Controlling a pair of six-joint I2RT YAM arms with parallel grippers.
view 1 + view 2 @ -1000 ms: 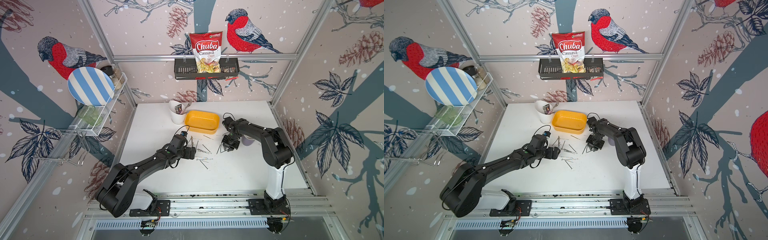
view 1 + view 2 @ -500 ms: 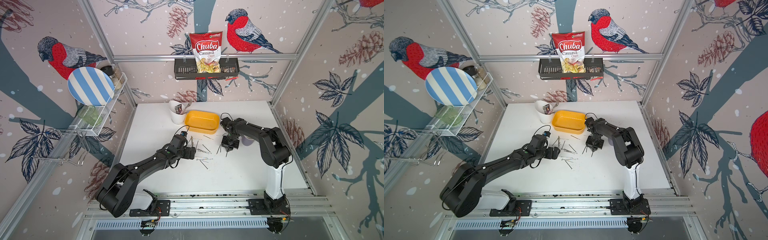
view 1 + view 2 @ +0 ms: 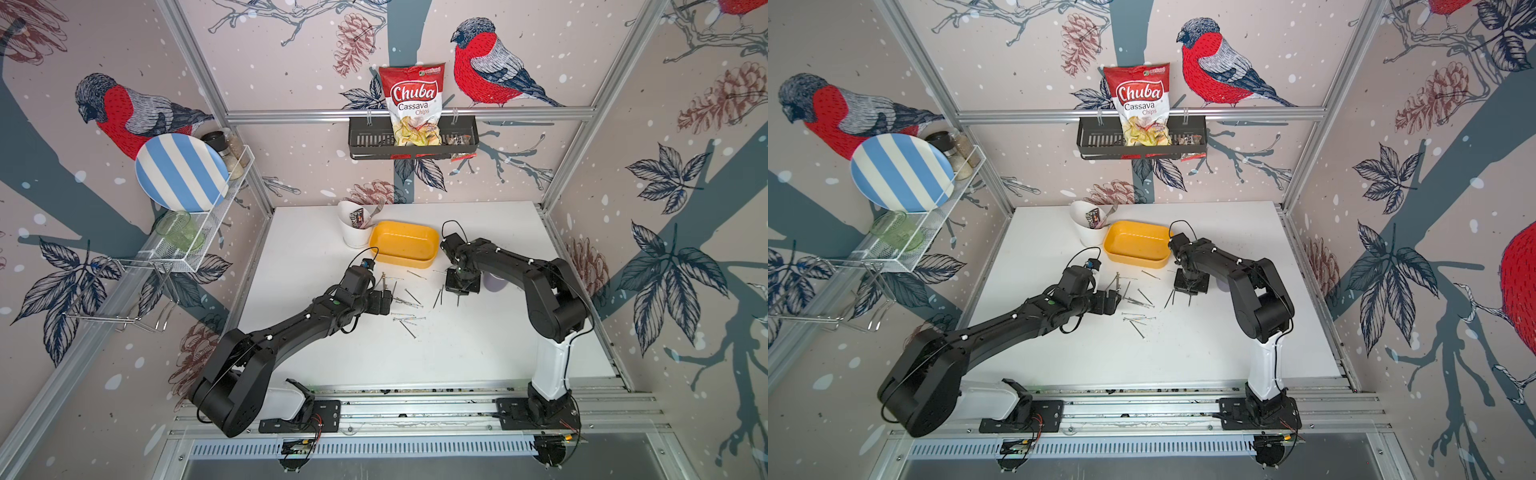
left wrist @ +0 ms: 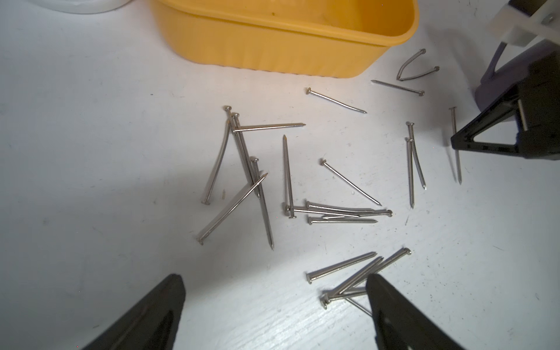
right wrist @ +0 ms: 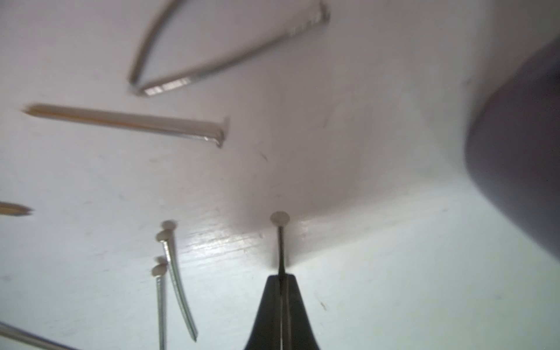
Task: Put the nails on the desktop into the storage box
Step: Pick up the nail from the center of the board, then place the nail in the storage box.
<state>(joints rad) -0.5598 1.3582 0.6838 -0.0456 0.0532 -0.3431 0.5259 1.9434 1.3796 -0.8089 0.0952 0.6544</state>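
A yellow tub (image 3: 399,261) sits upper middle in a top view, on a white table (image 3: 457,353) strewn with silver-grey nails (image 4: 288,175). In the right wrist view, one nail (image 5: 281,248) has a dark shaft and a pale head. At upper left is a blue-and-cream striped plate (image 3: 180,172). At top centre, a red-and-white chip bag (image 3: 413,97) stands in a black slotted basket (image 3: 370,137).

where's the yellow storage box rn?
In a top view the yellow storage box sits toward the back of the desktop, right beside the white cutlery cup, with the nails scattered in front of it.
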